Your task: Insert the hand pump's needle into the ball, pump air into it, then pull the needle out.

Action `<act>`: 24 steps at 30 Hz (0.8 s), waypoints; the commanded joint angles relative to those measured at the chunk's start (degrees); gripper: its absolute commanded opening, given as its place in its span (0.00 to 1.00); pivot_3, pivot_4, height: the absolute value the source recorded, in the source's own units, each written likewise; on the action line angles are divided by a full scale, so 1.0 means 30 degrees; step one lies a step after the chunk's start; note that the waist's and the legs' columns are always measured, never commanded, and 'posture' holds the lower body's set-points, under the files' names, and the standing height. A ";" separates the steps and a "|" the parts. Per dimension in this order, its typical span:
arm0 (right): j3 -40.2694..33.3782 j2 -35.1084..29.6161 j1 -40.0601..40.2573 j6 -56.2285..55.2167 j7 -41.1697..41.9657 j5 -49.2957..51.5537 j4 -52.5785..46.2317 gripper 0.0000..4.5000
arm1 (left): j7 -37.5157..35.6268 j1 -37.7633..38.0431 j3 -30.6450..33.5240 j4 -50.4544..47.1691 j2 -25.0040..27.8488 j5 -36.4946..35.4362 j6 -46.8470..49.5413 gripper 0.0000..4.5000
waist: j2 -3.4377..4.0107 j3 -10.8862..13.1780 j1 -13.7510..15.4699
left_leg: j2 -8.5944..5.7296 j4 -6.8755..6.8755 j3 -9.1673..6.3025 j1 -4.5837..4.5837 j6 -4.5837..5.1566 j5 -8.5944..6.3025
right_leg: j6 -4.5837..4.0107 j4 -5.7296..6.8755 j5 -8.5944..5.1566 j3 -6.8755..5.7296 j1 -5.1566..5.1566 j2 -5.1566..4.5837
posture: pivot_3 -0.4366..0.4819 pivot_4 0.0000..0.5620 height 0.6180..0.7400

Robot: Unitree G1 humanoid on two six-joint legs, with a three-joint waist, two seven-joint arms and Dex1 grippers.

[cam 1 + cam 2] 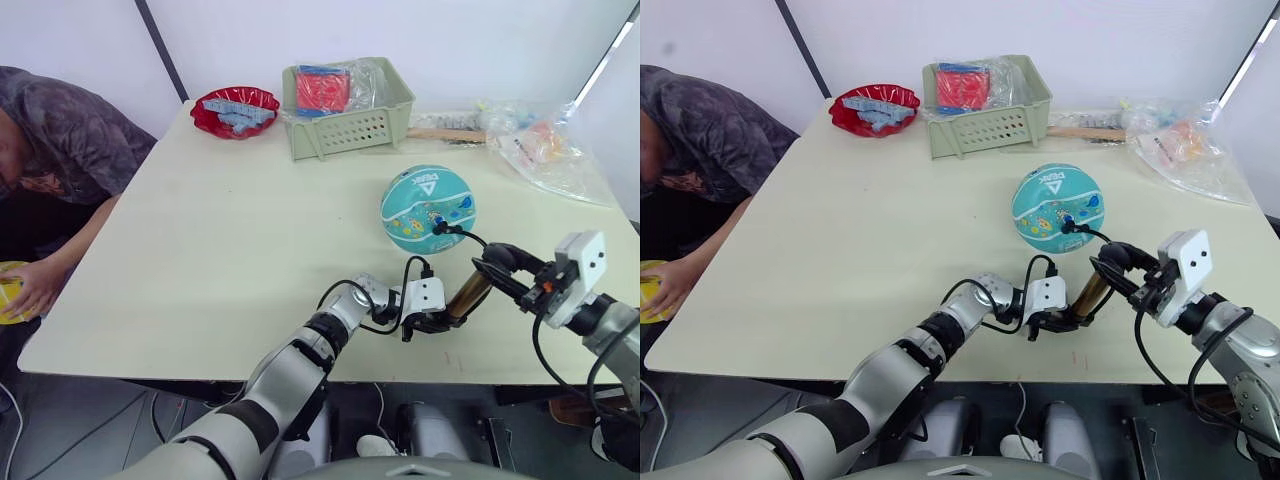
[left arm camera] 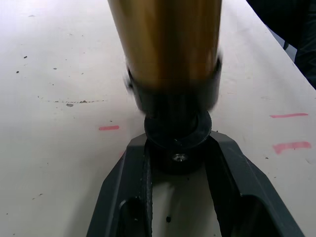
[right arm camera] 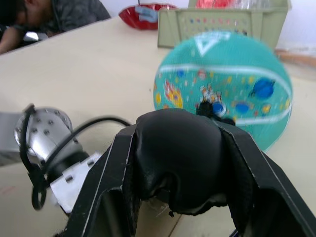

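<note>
Both claws grip the hand pump [image 1: 468, 296] beside the ball [image 1: 428, 208].
Left claw [image 1: 432, 322] clamps its base; right claw [image 1: 497, 272] clamps its handle.

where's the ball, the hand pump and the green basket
ball [image 1: 428, 208], left eye view, middle of its teal skin
hand pump [image 1: 469, 295], left eye view, gold tube between the grippers
green basket [image 1: 350, 129], left eye view, perforated front wall

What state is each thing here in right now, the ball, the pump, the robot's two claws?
Teal mini basketball: resting on table, needle fitting plugged in.
Gold-bronze hand pump: tilted, held at both ends.
Left gripper: shut on pump's base cap.
Right gripper: shut on pump's black handle.
Green basket: upright, holding packets.
</note>
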 commanded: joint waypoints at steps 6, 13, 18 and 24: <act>-0.0674 -0.0426 0.0051 0.0320 -0.0045 -0.0694 0.0222 0.38 | -0.0376 0.0755 -0.0982 0.1034 0.0693 0.1214 0.0606 0.24 | -0.0011 -0.0008 0.0002 | 0.0001 0.0000 -0.0005 0.0010 0.0000 0.0000 | 0.0000 0.0001 0.0000 -0.0003 0.0000 0.0005 | 0.48 0.27 0.98; -0.4002 -0.1964 -0.1191 0.2583 -0.0525 0.2367 -0.1767 0.38 | -0.0429 0.0816 -0.0998 0.1034 0.0710 0.1229 0.0582 0.24 | 0.0030 0.0022 0.0013 | -0.0001 -0.0001 -0.0002 -0.0016 0.0000 0.0000 | 0.0000 -0.0004 0.0000 -0.0001 -0.0005 -0.0007 | 0.48 0.27 0.98; -0.7137 -0.3816 -0.2631 0.4541 -0.0919 0.4929 -0.1830 0.38 | -0.0427 0.0815 -0.1041 0.1080 0.0638 0.1263 0.0587 0.24 | 0.0118 0.0097 0.0016 | -0.0006 -0.0001 0.0000 -0.0023 0.0000 0.0000 | 0.0000 -0.0006 0.0000 0.0002 -0.0006 -0.0016 | 0.48 0.27 0.98; -0.9689 -0.6102 -0.4371 0.6638 -0.1337 0.7389 -0.1199 0.38 | -0.0440 0.0816 -0.1102 0.1121 0.0512 0.1304 0.0570 0.24 | 0.0146 0.0132 0.0038 | -0.0021 0.0005 0.0005 -0.0039 0.0000 0.0000 | 0.0001 -0.0011 0.0001 0.0003 -0.0009 -0.0037 | 0.48 0.27 0.98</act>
